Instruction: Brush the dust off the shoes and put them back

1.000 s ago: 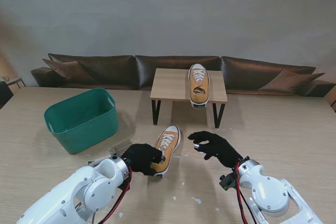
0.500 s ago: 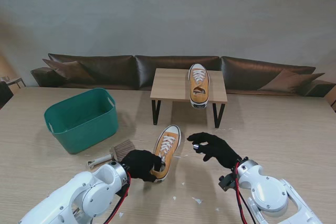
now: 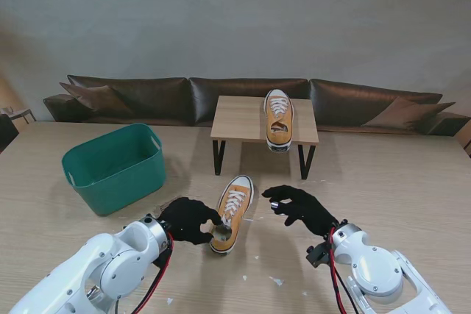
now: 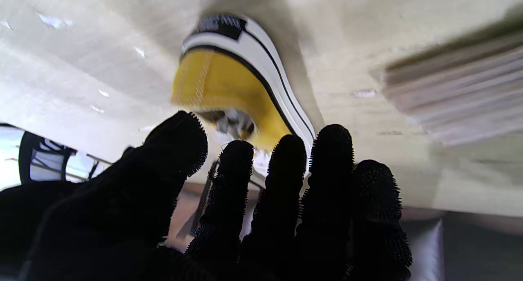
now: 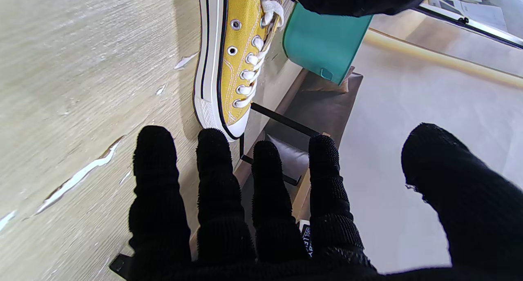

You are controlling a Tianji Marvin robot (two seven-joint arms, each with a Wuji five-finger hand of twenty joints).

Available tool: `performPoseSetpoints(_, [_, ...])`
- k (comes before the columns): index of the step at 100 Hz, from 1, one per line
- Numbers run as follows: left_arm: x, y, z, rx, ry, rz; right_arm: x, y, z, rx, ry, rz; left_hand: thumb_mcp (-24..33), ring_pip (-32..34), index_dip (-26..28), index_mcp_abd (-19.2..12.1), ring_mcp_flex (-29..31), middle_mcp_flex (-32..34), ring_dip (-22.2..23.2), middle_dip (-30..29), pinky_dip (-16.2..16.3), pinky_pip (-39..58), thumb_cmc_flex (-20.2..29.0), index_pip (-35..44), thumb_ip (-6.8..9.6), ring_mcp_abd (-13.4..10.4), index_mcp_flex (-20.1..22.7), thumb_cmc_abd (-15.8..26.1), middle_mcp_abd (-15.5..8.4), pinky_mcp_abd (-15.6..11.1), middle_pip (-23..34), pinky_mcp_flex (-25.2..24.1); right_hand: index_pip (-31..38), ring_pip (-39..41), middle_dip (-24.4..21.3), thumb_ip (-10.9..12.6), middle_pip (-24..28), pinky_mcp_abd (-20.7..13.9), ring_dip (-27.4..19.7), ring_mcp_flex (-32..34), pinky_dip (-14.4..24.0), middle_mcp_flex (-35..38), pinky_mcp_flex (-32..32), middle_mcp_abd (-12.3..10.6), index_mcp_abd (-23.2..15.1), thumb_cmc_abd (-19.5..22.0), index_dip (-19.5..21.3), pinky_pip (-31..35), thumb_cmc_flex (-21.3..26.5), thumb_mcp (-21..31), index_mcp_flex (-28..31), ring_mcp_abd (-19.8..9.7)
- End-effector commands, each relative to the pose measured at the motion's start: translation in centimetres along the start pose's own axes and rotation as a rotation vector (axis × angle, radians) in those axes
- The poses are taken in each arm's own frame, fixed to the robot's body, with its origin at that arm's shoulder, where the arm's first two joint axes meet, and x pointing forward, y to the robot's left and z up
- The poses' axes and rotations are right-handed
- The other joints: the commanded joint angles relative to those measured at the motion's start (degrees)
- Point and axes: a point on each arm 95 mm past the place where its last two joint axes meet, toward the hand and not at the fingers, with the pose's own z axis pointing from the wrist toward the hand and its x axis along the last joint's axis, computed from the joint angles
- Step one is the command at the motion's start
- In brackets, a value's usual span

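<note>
The wooden tabletop (image 3: 412, 182) fills the stand's view, with a dark brown sofa (image 3: 176, 97) along its far side. To the left, well apart from the hands, sits a green plastic basket (image 3: 114, 167). Farther from me, near the middle, stands a small wooden bench (image 3: 239, 119) on black legs, and one yellow sneaker (image 3: 279, 120) rests on its right part, heel toward me and slightly over the edge.

The second yellow sneaker (image 3: 232, 212) lies on the tabletop between the two hands, nearer to me than the bench, its white laces up and its toe pointing away toward the bench. The left hand (image 3: 188, 219) is beside the sneaker's heel, its black-gloved fingers (image 4: 229, 179) reaching to the heel; in the left wrist view they stand side by side, loosely apart, with the thumb off to one side, and whether they actually touch the heel I cannot tell. That view also shows a blurred brush (image 4: 453, 97) lying on the tabletop beside the shoe.

The right hand (image 3: 298, 207) hovers just right of the sneaker, holding nothing, fingers (image 5: 220, 183) spread and partly curled, thumb apart from the rest. Small white scraps (image 3: 277, 281) are scattered on the tabletop near the hands.
</note>
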Motion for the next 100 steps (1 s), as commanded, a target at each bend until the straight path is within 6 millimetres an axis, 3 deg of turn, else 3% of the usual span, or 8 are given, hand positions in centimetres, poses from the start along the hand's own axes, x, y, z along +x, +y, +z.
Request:
performPoseSetpoints(1, [0.0, -0.9, -0.2, 0.052, -0.005, 0.003, 0.0, -0.4, 0.0, 0.015, 0.000, 0.005, -2.07, -3.35, -0.24, -0.23, -3.78, -1.49, -2.19, -2.14, -0.85, -2.76, -1.36, -0.56, 1.89, 1.68, -0.59, 2.63, 1.00, 1.63, -1.10, -2.43, 0.69, 0.05, -0.50, 1.29, -0.17, -1.05, -0.14, 1.18, 1.26, 1.38, -12.11, -0.14, -0.30, 1.08, -1.19, -1.07, -1.16, 0.10, -0.34, -0.40])
performPoseSetpoints(18, [-0.7, -2.8, -0.5, 0.178, -0.019, -0.051, 0.0, -0.5, 0.0, 0.017, 0.002, 0.004, -6.71, -13.58, -0.27, 0.28, -7.13, -2.74, -8.42, -7.75, -4.25, -12.85, -1.49, -1.19, 2.60, 3.15, -0.37, 5.41, 1.46, 3.28, -4.62, -6.32, 0.68, 0.05, -0.52, 1.26, -0.19, -1.04, -0.14, 1.22, 1.28, 1.33, -12.13, -0.16, -0.40, 1.03, -1.21, -1.08, -1.24, 0.09, -0.43, -0.34])
performPoseSetpoints(42, [-1.6, -4.3, -0.7, 0.269, -0.013, -0.178, 0.4, -0.5, -0.2, 0.008, 0.014, -0.004, -11.06, -23.91, -1.24, 0.86, -12.54, -6.22, -15.65, -13.39, -8.46, -26.48, -1.37, -3.40, 3.19, 3.67, -2.44, 6.50, 1.34, 3.57, -7.38, -10.80, 0.62, 0.00, -0.55, 1.24, -0.23, -1.06, -0.15, 1.10, 1.30, 1.24, -12.15, -0.23, -0.57, 1.04, -1.24, -1.13, -1.26, 0.09, -0.79, -0.40])
performPoseSetpoints(69, [-2.2, -3.5, -1.1, 0.332, -0.017, -0.326, 0.9, -0.3, -0.4, -0.008, 0.024, -0.043, -13.53, -26.39, -1.89, 1.75, -14.78, -7.94, -17.39, -15.01, -8.51, -32.39, -0.37, -4.09, 3.58, 4.70, -3.10, 7.21, 1.59, 4.37, -7.92, -12.41, 0.47, -0.03, -0.56, 1.23, -0.23, -1.02, -0.16, 1.08, 1.34, 1.18, -12.24, -0.32, -0.86, 0.72, -1.28, -1.19, -1.29, -0.01, -1.34, -0.33])
performPoseSetpoints(100, [-3.6, -3.4, -2.6, 0.348, -0.041, -0.336, 2.8, 1.1, -0.9, -0.090, 0.026, -0.172, -14.67, -26.84, -2.05, 2.01, -15.25, -8.21, -17.48, -15.20, -7.67, -34.07, 0.16, -4.27, 3.77, 4.89, -3.20, 7.97, 1.52, 4.64, -8.03, -12.55, 0.29, 0.29, -0.54, 1.21, -0.16, -1.20, -0.03, 1.60, 1.66, 1.40, -11.42, -0.46, -1.27, 0.17, -1.34, -0.51, -1.71, -0.52, -1.36, -0.19])
